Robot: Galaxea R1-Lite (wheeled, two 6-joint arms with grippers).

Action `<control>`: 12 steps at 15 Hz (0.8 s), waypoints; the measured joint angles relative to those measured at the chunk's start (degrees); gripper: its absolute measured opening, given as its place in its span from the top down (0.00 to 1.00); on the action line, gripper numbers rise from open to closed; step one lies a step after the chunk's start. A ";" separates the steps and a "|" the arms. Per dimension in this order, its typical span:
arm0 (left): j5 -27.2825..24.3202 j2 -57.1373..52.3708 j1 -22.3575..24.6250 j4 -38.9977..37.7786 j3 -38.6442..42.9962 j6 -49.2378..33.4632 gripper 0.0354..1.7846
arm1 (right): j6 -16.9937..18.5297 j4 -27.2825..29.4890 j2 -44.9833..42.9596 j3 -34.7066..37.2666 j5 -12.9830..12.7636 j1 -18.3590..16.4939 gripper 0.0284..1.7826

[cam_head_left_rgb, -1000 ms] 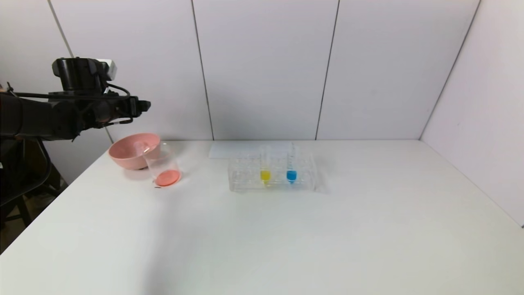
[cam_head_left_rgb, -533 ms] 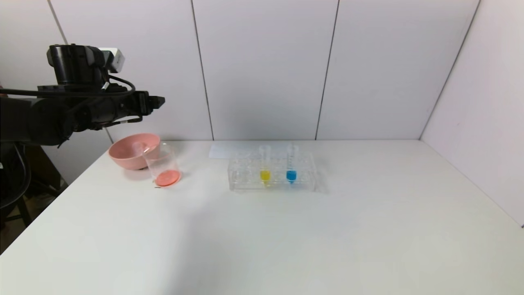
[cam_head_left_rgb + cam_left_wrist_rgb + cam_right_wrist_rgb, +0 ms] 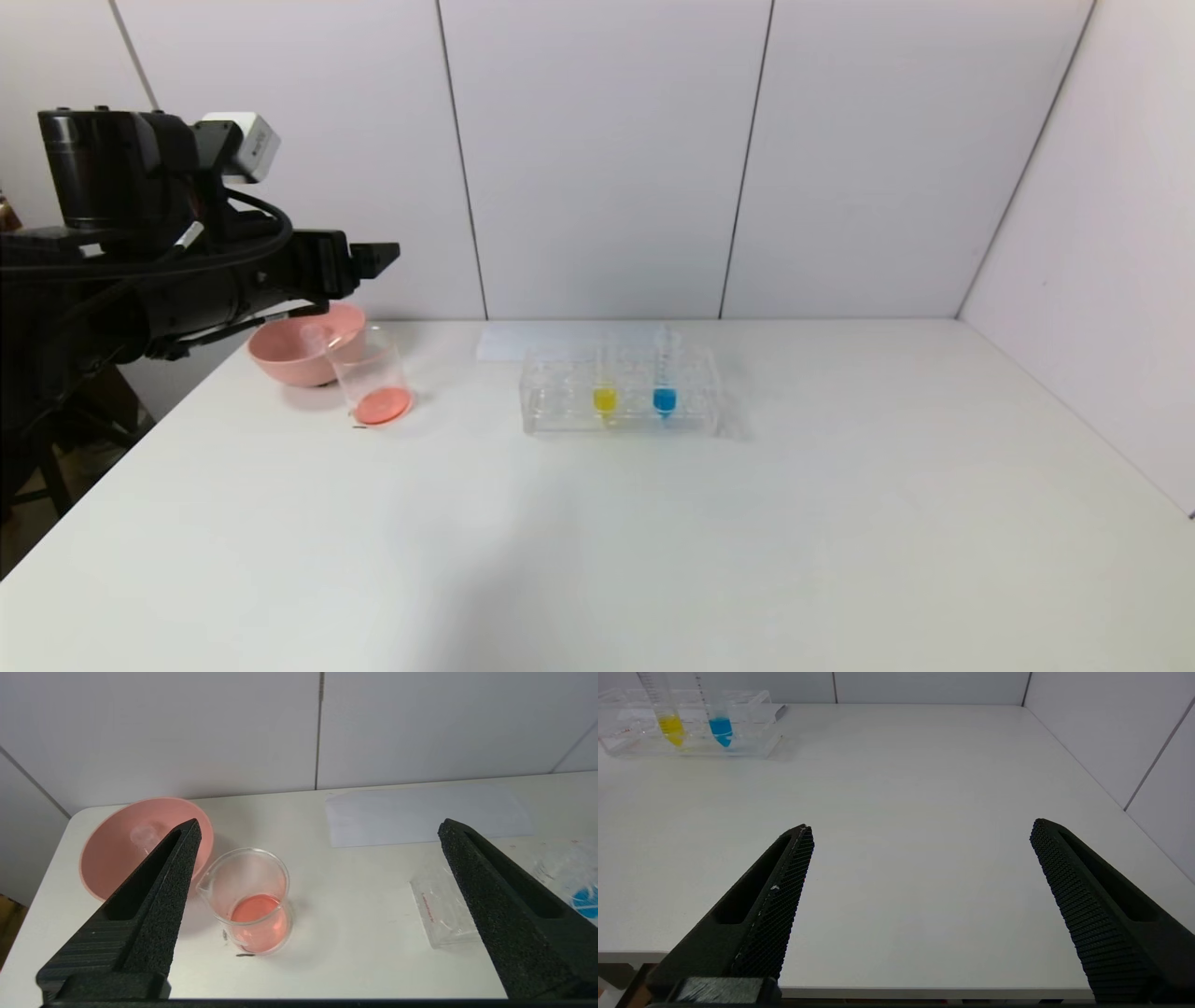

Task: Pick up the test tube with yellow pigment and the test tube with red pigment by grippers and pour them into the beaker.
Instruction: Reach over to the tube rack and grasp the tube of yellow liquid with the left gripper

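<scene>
Left arm (image 3: 140,280) showing matte black housing, looping black cables, grey-white box (image 3: 238,145) on wrist; jaws wearing textured black foam pads (image 3: 159,905).

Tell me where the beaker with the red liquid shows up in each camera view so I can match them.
Head view: the beaker stands on the left part of the table, just in front of the pink bowl.
Left wrist view: the beaker sits low in the middle, between the open left gripper fingers, beside the bowl.
Right wrist view: not in it.
Shared landmark: the pink bowl, touching or nearly touching the beaker.
</scene>
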 joint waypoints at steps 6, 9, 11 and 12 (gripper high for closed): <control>-0.22 -8.30 -4.74 -3.89 10.93 0.02 0.01 | 0.00 0.00 0.00 0.00 0.00 0.00 0.05; -2.78 -12.78 -6.83 -3.86 16.09 0.05 0.01 | 0.00 0.00 0.00 0.00 -0.02 0.02 0.05; -7.27 -15.27 -7.17 -3.84 18.54 0.05 0.01 | 0.00 0.00 0.00 0.00 -0.02 0.00 0.05; -9.65 -16.25 -7.24 -3.83 19.48 0.05 0.01 | 0.00 0.00 0.00 0.00 0.00 -0.02 0.05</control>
